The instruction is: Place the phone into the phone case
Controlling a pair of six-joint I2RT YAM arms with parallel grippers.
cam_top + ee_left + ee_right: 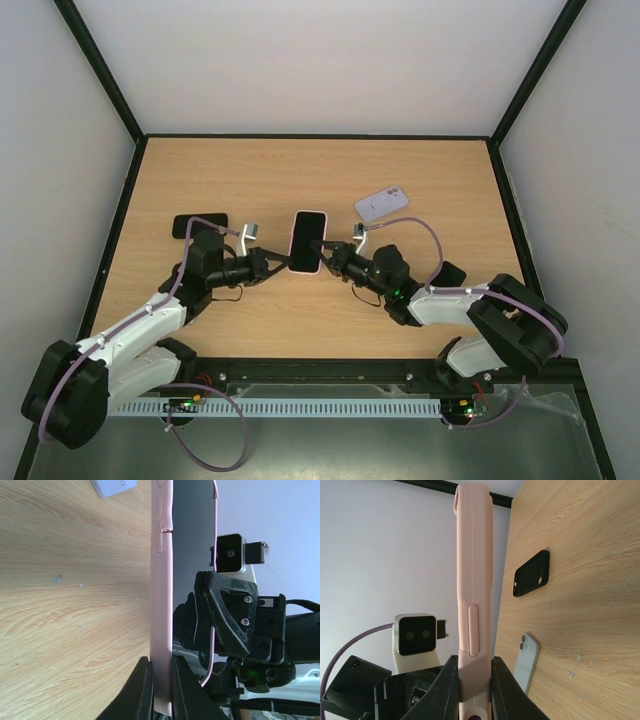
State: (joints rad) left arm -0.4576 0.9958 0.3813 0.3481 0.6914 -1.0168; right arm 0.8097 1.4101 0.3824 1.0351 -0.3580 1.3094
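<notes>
The pink phone case (310,212) hangs flat above the middle of the table, held between both arms. A dark glossy face, the phone (307,242), fills it screen up. My left gripper (281,262) is shut on the case's left long edge. In the left wrist view its fingers (144,680) clamp the pink edge (161,580) beside the dark screen (192,530). My right gripper (326,248) is shut on the right long edge. The right wrist view shows that gripper (473,659) pinching the pink side (475,555) just below a side button. The case's thin rim on the right gripper's side bows outward.
A lavender phone-shaped item (381,204) lies back up at the back right, and shows in the left wrist view (112,486). A black case (199,225) lies at the left (532,573). The right wrist view shows a pale phone (526,655) lying face down. Black frame posts edge the table.
</notes>
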